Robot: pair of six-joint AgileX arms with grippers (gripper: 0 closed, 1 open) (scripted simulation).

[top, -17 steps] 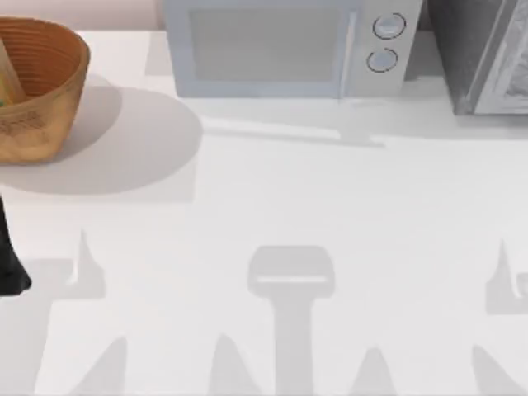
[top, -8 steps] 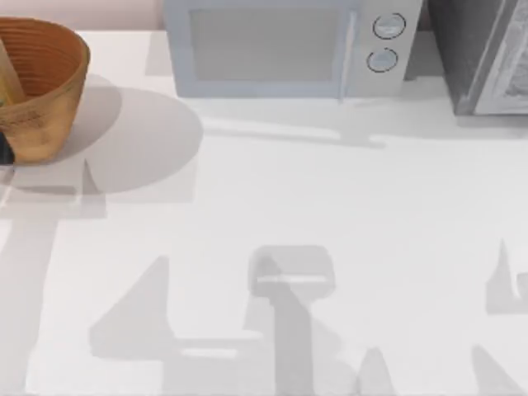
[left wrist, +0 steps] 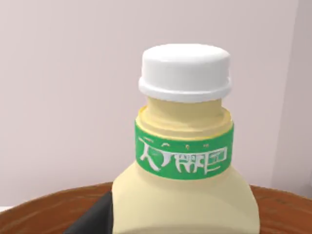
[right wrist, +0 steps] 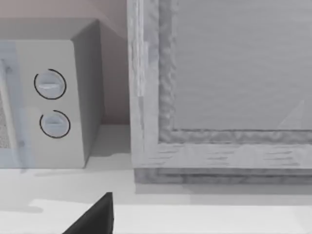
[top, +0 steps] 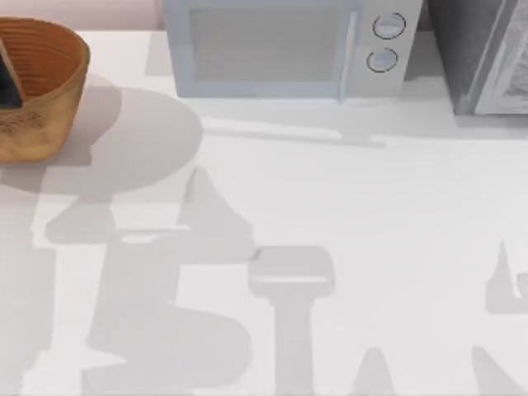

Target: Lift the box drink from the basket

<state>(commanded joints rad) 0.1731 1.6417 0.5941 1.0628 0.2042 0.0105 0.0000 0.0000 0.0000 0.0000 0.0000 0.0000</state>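
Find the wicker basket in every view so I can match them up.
Top view: the basket sits at the table's back left, left of the microwave, the left tool over it.
Left wrist view: its brown rim flanks the box drink.
Right wrist view: faces the microwave's knobs and a grey cabinet instead.
Shared landmark: the microwave, in the top and right wrist views.

We're looking at a rendered kitchen-style mock-up; a plain white table (top: 330, 198) carries a microwave (top: 289, 49) with two round dials against a pale pink wall (left wrist: 73, 87); a grey textured cabinet (right wrist: 224, 87) stands just beside it; a wicker basket (top: 49, 91) sits at the table's far left.
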